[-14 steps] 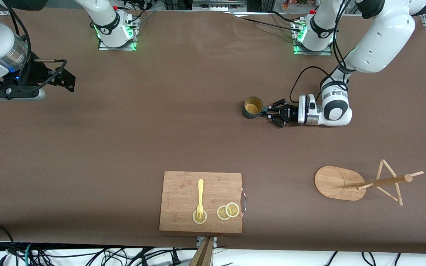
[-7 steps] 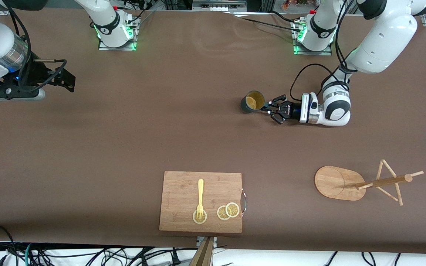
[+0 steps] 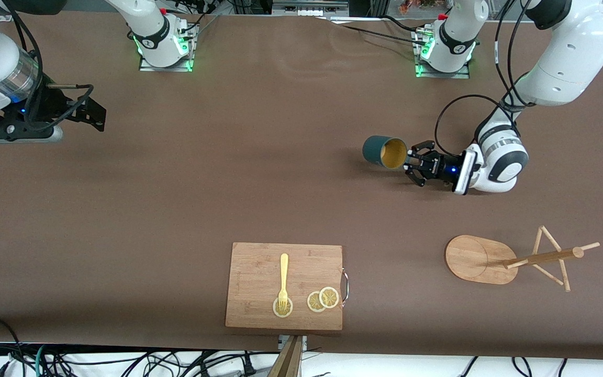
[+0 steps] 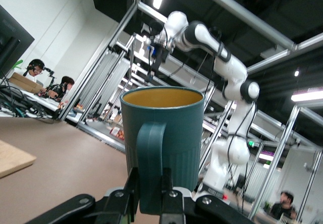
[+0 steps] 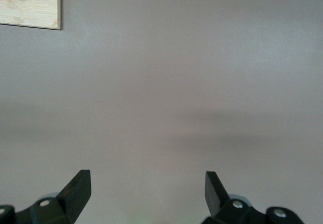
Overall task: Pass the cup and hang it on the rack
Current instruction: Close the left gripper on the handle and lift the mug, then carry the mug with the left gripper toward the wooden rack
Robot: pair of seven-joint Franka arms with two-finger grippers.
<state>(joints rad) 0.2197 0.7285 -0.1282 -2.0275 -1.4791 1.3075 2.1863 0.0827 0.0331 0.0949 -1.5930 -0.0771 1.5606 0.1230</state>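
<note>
The dark teal cup (image 3: 380,151) with its yellow-tan inside hangs tipped part way over the table, mouth leaning toward the left arm's end. My left gripper (image 3: 410,158) is shut on its small handle. In the left wrist view the cup (image 4: 171,128) fills the middle, and the left gripper (image 4: 150,188) clamps the handle from both sides. The wooden rack (image 3: 490,259) stands on its oval base nearer the front camera, at the left arm's end. My right gripper (image 3: 89,112) waits open over the right arm's end; the right wrist view shows the right gripper (image 5: 146,186) holding nothing.
A bamboo cutting board (image 3: 259,267) lies near the table's front edge, with a yellow fork (image 3: 283,277) and lemon slices (image 3: 323,299) on it. One corner of the board (image 5: 30,4) shows in the right wrist view.
My left gripper has carried the cup toward the left arm's end of the table and tipped it part way from upright. The right arm has not moved.
</note>
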